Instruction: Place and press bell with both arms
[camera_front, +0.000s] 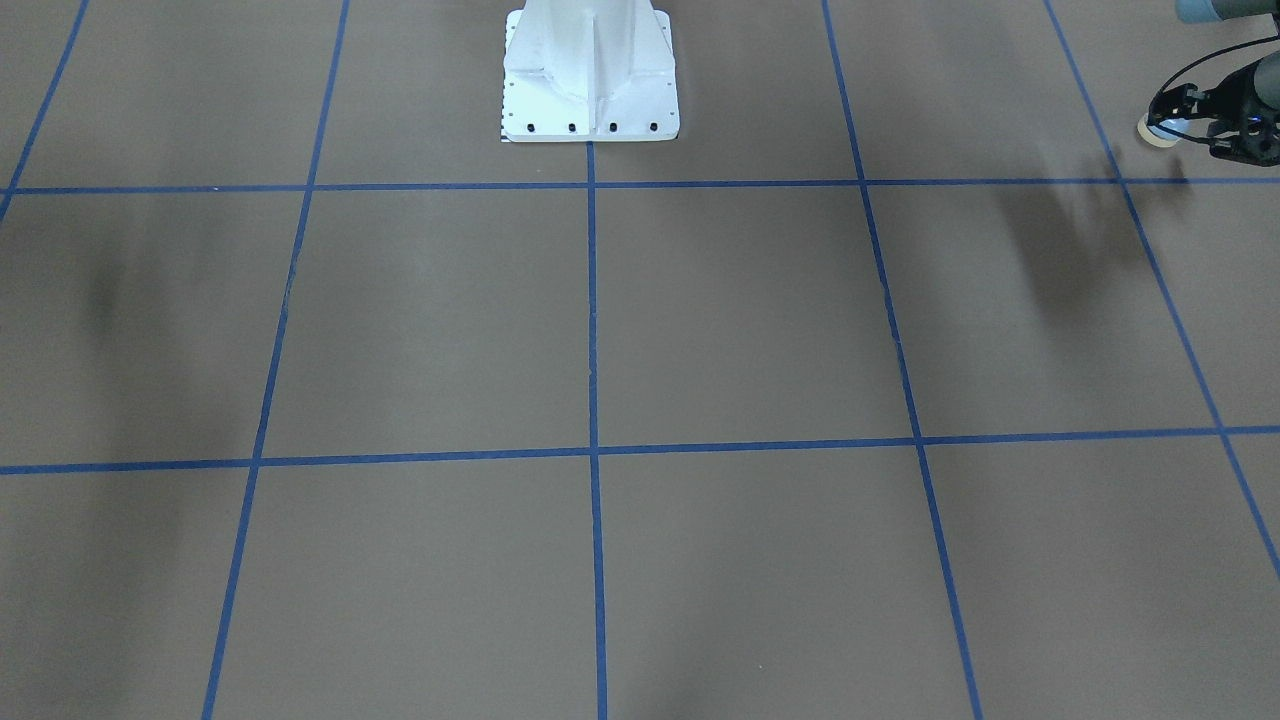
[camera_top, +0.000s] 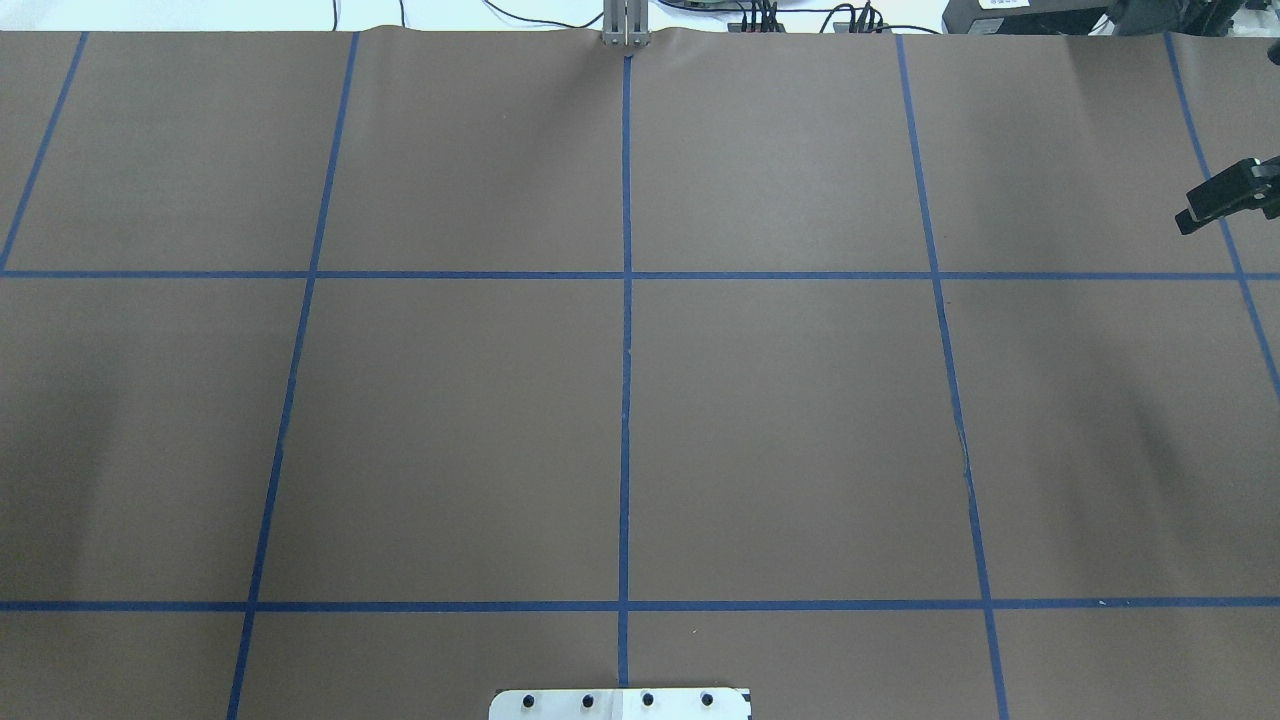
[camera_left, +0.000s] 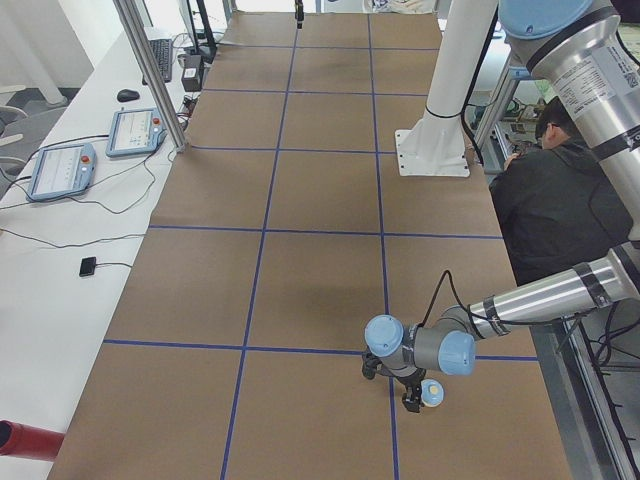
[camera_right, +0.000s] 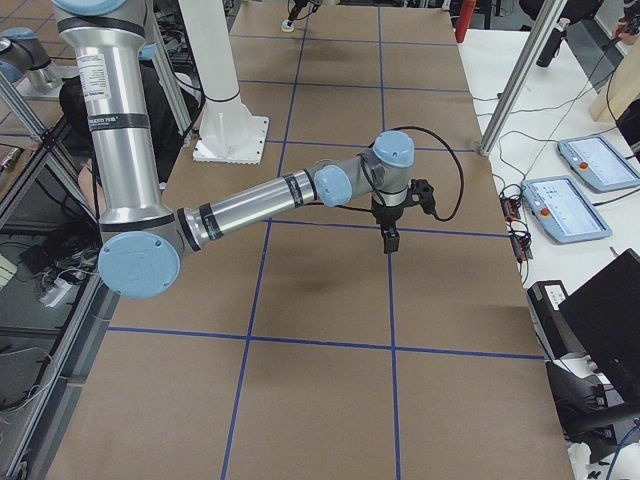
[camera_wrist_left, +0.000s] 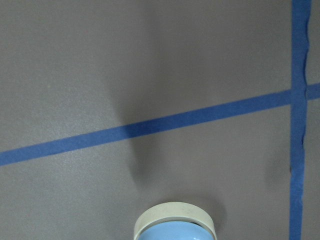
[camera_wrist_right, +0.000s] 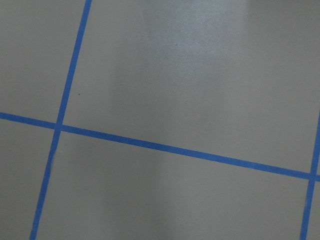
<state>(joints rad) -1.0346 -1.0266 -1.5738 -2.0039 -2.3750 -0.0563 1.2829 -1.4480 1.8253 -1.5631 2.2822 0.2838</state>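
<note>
Plainly, blue tape (camera_top: 626, 400) grids the brown table (camera_top: 780, 420); left jaws are open near the bell (camera_front: 1160, 131) (right jaws: unclear).

We find the bell (camera_front: 1158, 131) near the open fingers of the left tool (camera_front: 1178, 124), resting on the counter (camera_front: 740, 320) below, at the counter's left end. A crossing of tape lines (camera_wrist_left: 300, 95) lies on the counter near this tool. The pedestal (camera_front: 590, 70) stands well to its right, at the robot-side edge. The right tool (camera_top: 1192, 216) hangs over the counter's opposite end, farther from the robot's edge. Beyond that tool, off the counter's far edge, lie two teach pendants (camera_right: 598, 163).
</note>
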